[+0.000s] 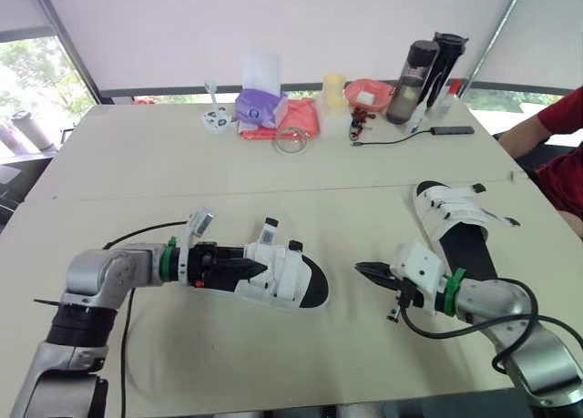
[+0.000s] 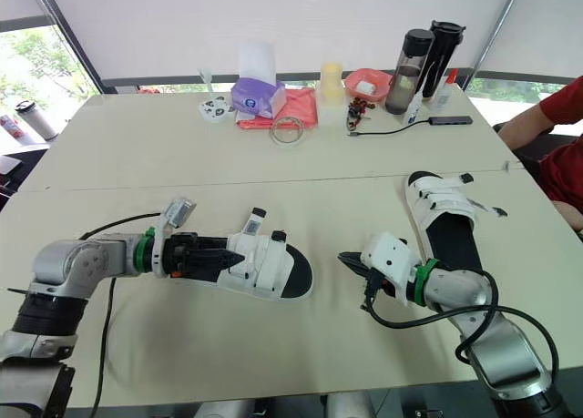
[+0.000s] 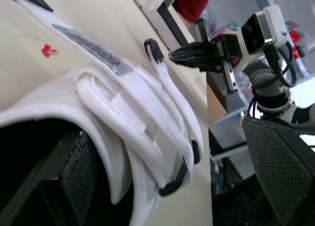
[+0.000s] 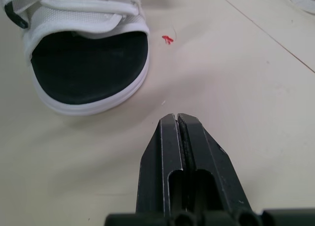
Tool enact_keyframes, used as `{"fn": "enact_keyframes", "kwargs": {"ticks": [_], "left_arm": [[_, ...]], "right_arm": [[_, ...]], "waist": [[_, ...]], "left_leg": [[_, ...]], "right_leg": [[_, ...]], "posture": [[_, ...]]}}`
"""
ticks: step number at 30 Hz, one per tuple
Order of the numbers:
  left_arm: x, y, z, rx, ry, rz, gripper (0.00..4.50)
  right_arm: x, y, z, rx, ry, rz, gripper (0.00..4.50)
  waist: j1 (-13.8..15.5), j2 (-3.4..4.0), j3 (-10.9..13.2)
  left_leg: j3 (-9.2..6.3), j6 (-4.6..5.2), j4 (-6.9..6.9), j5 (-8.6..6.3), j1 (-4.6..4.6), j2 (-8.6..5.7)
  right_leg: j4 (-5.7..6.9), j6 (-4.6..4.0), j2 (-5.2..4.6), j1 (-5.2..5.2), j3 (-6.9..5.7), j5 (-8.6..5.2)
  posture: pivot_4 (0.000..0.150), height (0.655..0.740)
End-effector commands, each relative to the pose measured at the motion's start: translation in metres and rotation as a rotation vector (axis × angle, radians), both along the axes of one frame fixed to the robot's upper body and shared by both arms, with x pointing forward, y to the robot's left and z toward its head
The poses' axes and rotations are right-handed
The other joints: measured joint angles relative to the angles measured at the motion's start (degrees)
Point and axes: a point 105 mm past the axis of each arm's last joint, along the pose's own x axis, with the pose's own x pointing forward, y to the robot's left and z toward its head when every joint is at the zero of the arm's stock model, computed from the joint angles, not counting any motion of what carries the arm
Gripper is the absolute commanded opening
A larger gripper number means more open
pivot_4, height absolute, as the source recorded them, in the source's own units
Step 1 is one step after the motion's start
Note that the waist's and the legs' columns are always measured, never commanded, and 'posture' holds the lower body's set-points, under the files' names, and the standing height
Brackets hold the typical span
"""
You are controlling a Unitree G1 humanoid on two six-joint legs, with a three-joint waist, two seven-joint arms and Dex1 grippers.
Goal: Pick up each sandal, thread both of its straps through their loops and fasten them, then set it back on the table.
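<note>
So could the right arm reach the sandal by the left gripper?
Probably yes: the shut right gripper points at that white sandal's toe, with only bare table between them.

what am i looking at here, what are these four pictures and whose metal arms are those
It is a humanoid robot with two arms, filmed by its own cameras. The two wide pictures come from its head, looking down over a table. The other two come from cameras on its wrists, looking along the jaws. Two white sandals lie on the table. The left gripper has its jaws open at the left sandal, one jaw tucked under its upper. The right gripper is empty, jaws shut, pointing toward that sandal's toe; the right sandal lies beside that arm. At the far edge stand two dark bottles, a tissue box and a pink bowl. A person's red sleeve shows at the right.
</note>
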Motion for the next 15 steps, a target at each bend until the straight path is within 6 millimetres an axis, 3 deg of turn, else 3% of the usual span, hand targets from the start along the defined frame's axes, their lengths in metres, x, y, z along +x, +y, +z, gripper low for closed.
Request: {"fn": "enact_keyframes", "kwargs": {"ticks": [1, 5, 6, 10, 15], "left_arm": [[-0.004, -0.016, 0.001, -0.055, 0.054, -0.077, 4.45], [-0.004, -0.023, -0.004, -0.066, 0.088, -0.093, 4.45], [-0.001, -0.025, -0.004, -0.078, 0.091, -0.086, 4.22], [0.003, -0.027, -0.003, -0.096, 0.092, -0.073, 2.7], [0.005, -0.027, -0.002, -0.101, 0.085, -0.058, 0.43]], "right_arm": [[-0.002, 0.0, 0.013, 0.002, -0.056, -0.005, 0.0], [-0.007, -0.001, 0.013, 0.012, -0.04, -0.014, 0.0], [-0.01, -0.001, 0.013, 0.024, -0.027, -0.016, 0.0], [-0.024, 0.006, 0.016, 0.082, 0.026, 0.008, 0.0], [-0.03, 0.01, 0.017, 0.086, 0.054, 0.035, 0.0]], "waist": [[0.0, -0.01, 0.0], [-0.1, -0.01, 0.0], [0.0, 0.0, 0.0], [0.0, -0.01, 0.0], [0.0, -0.01, 0.0]], "left_leg": [[0.0, 0.01, 0.04, 0.0, 0.0, 0.0], [0.0, 0.01, 0.11, -0.01, 0.0, 0.0], [0.0, 0.01, 0.12, -0.01, 0.0, 0.0], [-0.01, 0.01, 0.17, -0.01, 0.0, 0.0], [-0.01, 0.02, 0.2, -0.01, 0.0, 0.0]], "right_leg": [[0.01, 0.0, 0.0, 0.02, 0.0, 0.0], [0.05, 0.01, 0.01, 0.04, 0.0, 0.01], [0.06, 0.01, 0.0, 0.04, 0.0, 0.01], [0.11, 0.01, 0.0, 0.05, 0.0, 0.01], [0.12, 0.02, 0.0, 0.05, 0.0, 0.02]], "posture": [[0.15, 0.74], [0.15, 0.74], [0.15, 0.74], [0.15, 0.74], [0.15, 0.74]]}}
